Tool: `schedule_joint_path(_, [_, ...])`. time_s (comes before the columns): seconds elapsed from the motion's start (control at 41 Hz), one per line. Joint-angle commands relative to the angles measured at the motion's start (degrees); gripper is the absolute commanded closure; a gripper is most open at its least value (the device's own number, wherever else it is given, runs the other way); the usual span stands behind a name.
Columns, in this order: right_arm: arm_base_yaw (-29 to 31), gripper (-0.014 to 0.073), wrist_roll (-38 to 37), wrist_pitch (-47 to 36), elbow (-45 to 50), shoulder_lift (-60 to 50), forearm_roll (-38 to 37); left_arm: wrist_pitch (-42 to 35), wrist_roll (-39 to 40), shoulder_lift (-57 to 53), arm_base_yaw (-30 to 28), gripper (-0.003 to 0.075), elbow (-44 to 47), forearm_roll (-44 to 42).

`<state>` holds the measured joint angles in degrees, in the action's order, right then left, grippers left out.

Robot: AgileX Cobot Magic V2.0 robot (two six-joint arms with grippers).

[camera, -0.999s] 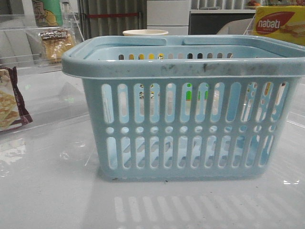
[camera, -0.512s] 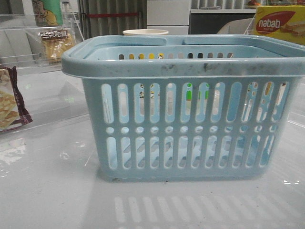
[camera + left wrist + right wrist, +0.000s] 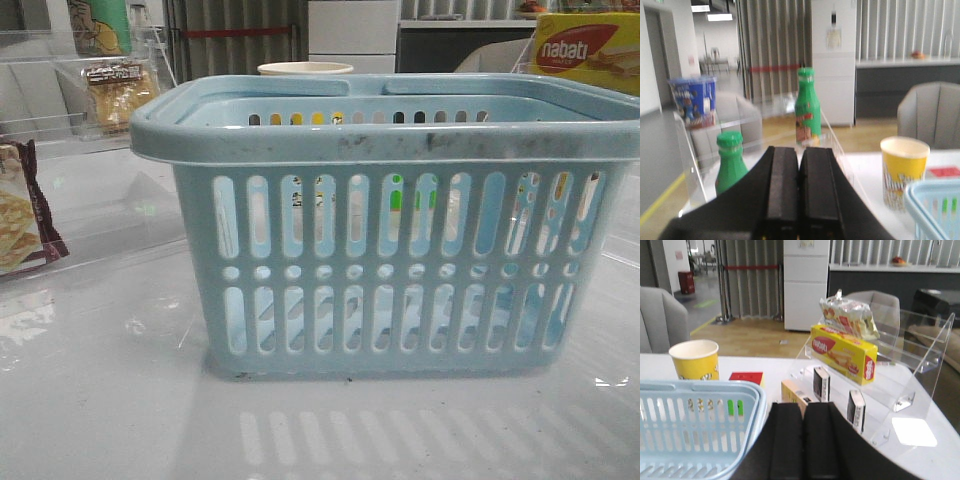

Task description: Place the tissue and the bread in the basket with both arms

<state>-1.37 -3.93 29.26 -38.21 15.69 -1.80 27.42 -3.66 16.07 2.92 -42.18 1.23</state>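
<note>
The light-blue basket (image 3: pixel 385 225) fills the middle of the front view, with nothing visible inside it through the slots. The bread (image 3: pixel 118 92) lies in its clear packet on the clear shelf at the far left. Two small black packs (image 3: pixel 821 383) (image 3: pixel 856 410) stand on the right clear shelf; I cannot tell which is the tissue. My left gripper (image 3: pixel 800 150) is shut and empty, left of the basket's corner (image 3: pixel 935 205). My right gripper (image 3: pixel 803 407) is shut and empty, beside the basket's right rim (image 3: pixel 757 410). Neither gripper shows in the front view.
A maroon-edged pastry bag (image 3: pixel 20 215) lies at the left. A yellow nabati box (image 3: pixel 585 50) sits on the right shelf under a snack bag (image 3: pixel 847 315). A yellow cup (image 3: pixel 696 360) and a red box (image 3: pixel 746 377) stand behind the basket. Two green bottles (image 3: pixel 807 107) (image 3: pixel 731 162) stand on the left shelf.
</note>
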Motion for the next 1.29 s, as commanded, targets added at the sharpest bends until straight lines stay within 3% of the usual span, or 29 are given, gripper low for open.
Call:
schedule_joint_path(0.0, [-0.1, 0.0539, -0.07, 0.91, -3.27, 4.27, -0.03, 1.46, 0.55, 4.47, 0.37, 0.0624, -3.24, 0.59])
schedule_joint_path(0.317, [-0.1, 0.0539, -0.07, 7.94, -1.23, 12.76, -0.84, 13.54, 0.55, 13.72, 0.37, 0.0624, -2.89, 0.59])
schedule_joint_path(0.585, [-0.1, 0.053, -0.02, 8.11, 1.98, 17.2, -1.16, 13.55, 0.55, 18.84, 0.37, 0.0621, -1.22, 0.9])
schedule_joint_path(0.658, [-0.1, 0.0463, -0.02, 8.05, 1.98, 18.12, -1.16, 13.2, 0.55, 19.65, 0.37, 0.0591, -0.74, 0.9])
schedule_joint_path(0.706, [-0.1, 0.0353, -0.02, 7.99, 1.98, 18.73, -1.26, 12.8, 0.55, 20.07, 0.37, 0.0532, -0.58, 0.9])
schedule_joint_path(0.828, [-0.1, 0.009, -0.02, 7.52, 1.98, 20.66, -1.65, 11.39, 0.55, 20.51, 0.37, 0.0295, -0.22, 0.9])
schedule_joint_path(0.901, [-0.1, 0.0015, -0.02, 7.28, 1.98, 22.1, -2.41, 10.67, 0.55, 20.57, 0.37, 0.0239, -0.22, 0.9])
schedule_joint_path(1.048, [0.55, 0.0015, -0.27, 7.53, -0.56, 26.99, -5.01, 10.26, 0.55, 20.57, 0.37, 0.0265, -0.22, 0.9])
schedule_joint_path(1.267, [7.0, 0.0015, -0.27, 8.33, -9.75, 38.11, -5.01, 10.26, 0.55, 20.57, 0.37, 0.0313, -0.22, 0.9])
